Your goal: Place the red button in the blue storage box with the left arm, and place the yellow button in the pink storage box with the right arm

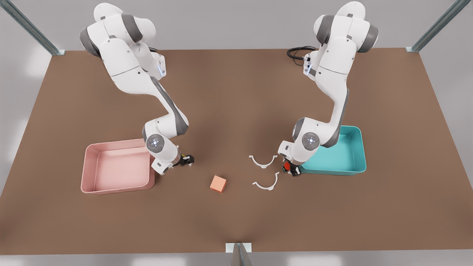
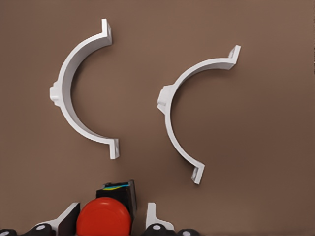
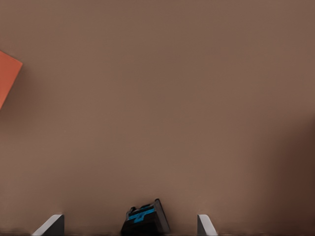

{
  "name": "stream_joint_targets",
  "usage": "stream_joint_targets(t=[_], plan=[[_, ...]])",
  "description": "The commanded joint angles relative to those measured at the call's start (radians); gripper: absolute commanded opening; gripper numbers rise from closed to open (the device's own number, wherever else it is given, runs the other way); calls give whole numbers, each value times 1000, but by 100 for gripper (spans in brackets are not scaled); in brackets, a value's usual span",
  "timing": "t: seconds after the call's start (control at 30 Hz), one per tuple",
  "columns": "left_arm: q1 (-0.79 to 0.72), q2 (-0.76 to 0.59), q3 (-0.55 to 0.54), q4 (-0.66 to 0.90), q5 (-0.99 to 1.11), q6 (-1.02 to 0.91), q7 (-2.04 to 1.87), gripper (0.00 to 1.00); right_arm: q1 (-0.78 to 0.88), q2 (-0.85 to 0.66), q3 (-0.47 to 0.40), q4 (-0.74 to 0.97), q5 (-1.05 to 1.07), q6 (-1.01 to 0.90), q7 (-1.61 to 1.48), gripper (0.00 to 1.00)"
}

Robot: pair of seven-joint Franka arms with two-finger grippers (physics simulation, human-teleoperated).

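As pickup nears, left gripper (image 1: pixel 292 171) covers the red button (image 2: pixel 104 216), grip untellable; blue storage box (image 1: pixel 360 147) lies at its three o'clock in the front view. Right gripper (image 3: pixel 129 223), released, straddles the yellow button (image 3: pixel 145 220).

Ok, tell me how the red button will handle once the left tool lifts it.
The red button looks rigid and tiny, so probably light. Its cap is round and smooth between the left tool fingers, so it might slip or twist. Set down, the squarish dark body should resist rolling.
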Motion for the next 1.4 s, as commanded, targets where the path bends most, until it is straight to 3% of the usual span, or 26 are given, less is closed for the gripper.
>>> stream_joint_targets(t=[0.0,0.13,0.33,0.47,0.6,0.7,0.73,0.8,0.83,0.97,1.03,1.1,1.17,1.37], plan=[[0,2,-1,0,-9,0,61,73,9,-30,0,-54,5,107,182,100],[1,10,-1,0,-12,0,58,51,14,-42,6,-89,5,123,193,100],[0,-19,-2,3,-25,-15,46,45,12,-22,6,-108,5,142,194,100],[7,-115,-1,42,-25,-196,44,34,14,-22,6,-148,5,134,194,100],[95,-308,5,-7,-9,-480,133,35,17,-15,8,-160,5,134,194,100],[144,-523,7,-277,-4,-481,193,37,2,2,8,-148,2,133,89,100],[145,-535,8,-320,-2,-477,193,38,0,7,8,-143,2,133,41,100],[147,-507,8,-339,-2,-463,191,66,0,15,8,-140,0,133,17,100],[147,-478,8,-333,-2,-460,190,100,0,15,8,-137,2,130,-10,100],[149,-440,10,-290,-2,-460,185,100,0,15,8,-134,2,130,-10,100],[147,-552,71,-245,-1,-509,65,100,5,13,8,-123,2,126,-10,100],[178,-544,94,54,33,-753,-463,100,3,15,8,-97,2,85,-10,100],[187,-539,97,184,34,-767,-934,100,5,21,8,-97,2,85,-10,100],[274,-461,70,427,42,-868,-968,100,3,24,8,-97,4,85,-4,97]])
